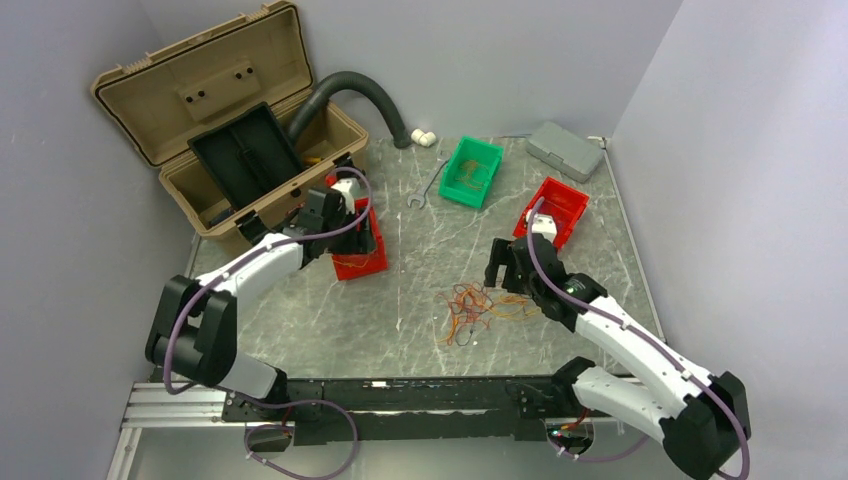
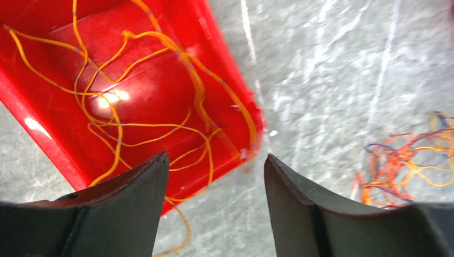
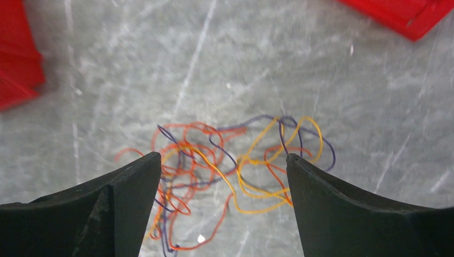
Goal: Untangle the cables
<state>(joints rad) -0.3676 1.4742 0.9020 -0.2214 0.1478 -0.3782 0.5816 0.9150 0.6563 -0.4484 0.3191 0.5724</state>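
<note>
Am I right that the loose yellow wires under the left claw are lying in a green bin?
No. The bin holding the yellow wires below the open left gripper is red, not green. The left wrist view shows it.

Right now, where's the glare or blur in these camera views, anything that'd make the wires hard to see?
Left wrist view: bright glare spots on the floor of the red bin wash out parts of the yellow wires, and its rim looks smeared. Right wrist view: the cable tangle is slightly soft but readable, no glare. Top view: evenly lit and sharp.
</note>
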